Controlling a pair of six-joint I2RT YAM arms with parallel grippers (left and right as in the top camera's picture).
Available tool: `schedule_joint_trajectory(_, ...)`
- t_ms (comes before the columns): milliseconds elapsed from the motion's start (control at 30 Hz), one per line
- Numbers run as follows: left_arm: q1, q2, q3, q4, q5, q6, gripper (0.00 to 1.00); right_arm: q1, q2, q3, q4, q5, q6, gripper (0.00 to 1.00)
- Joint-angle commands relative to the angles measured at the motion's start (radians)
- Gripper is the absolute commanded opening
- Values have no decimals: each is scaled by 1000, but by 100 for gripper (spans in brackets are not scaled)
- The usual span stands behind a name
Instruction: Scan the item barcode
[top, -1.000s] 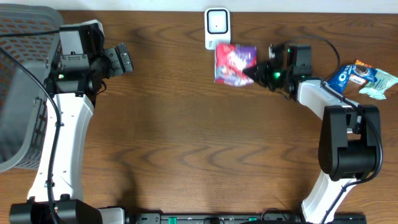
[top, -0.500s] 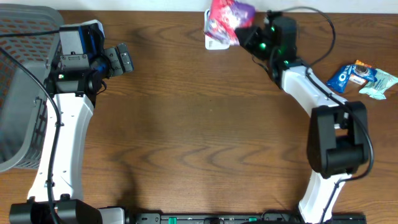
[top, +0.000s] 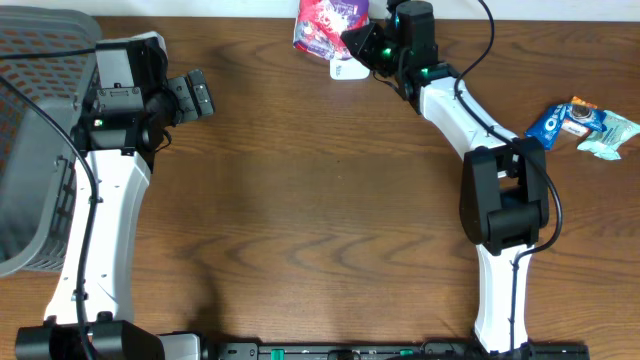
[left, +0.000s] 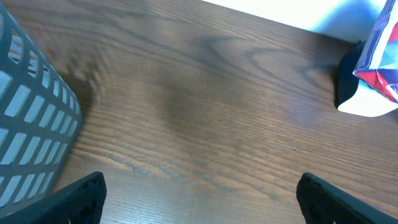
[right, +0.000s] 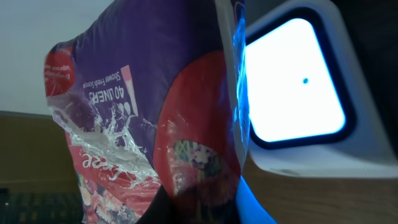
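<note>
The right hand (top: 354, 41) is clamped on one edge of a purple-and-red pack of liners (top: 324, 22), holding it off the counter (top: 320, 210) at the middle of the back edge. In the wrist view the pack overlaps the left rim of the white barcode scanner (right: 298, 93), whose window glows. Near the left edge, the left hand (top: 197, 95) hangs with its fingers spread wide and nothing between them, beside a grey basket (top: 30, 150). An Oreo packet (top: 560, 122) and a pale teal packet (top: 607, 135) lie by the right edge.
</note>
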Motion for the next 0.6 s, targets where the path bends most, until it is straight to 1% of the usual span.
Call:
schedule_joint_trajectory(0, 2, 7, -2, -3, -10, 2, 98, -21, -26, 37, -29, 7, -64, 1)
schedule_joint_trajectory(200, 2, 7, -3, -3, -10, 3, 98, -72, -96, 37, -135, 19, -189, 1)
schedule_joint_trajectory(300, 2, 7, -3, -3, -10, 3, 98, -108, -129, 37, -220, 61, -210, 1)
schedule_joint_trajectory(433, 2, 7, -3, -3, -10, 3, 98, -192, -169, 37, -341, 95, -270, 1)
schedule_joint_trajectory(567, 2, 7, -3, -3, -10, 3, 98, -305, -188, 37, -460, 108, -288, 1)
